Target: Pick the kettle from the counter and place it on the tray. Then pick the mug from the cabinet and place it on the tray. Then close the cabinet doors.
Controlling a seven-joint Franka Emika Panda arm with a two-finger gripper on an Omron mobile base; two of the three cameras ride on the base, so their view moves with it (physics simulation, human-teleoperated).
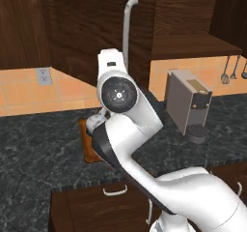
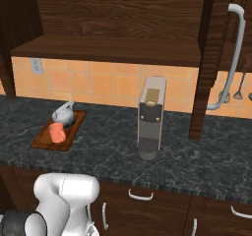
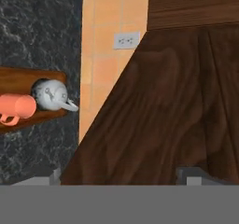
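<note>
Orange tiles back the dark speckled counter, where the tray lies with its long axis running from 7 to 1 o'clock in the right base view. On it the kettle stands at the far end, spout toward 1 o'clock, and the mug stands just beside it at 7 o'clock. A grey coffee machine stands at 3 o'clock of the tray. In the hand view the end effector is spread wide and empty over a cabinet door.
</note>
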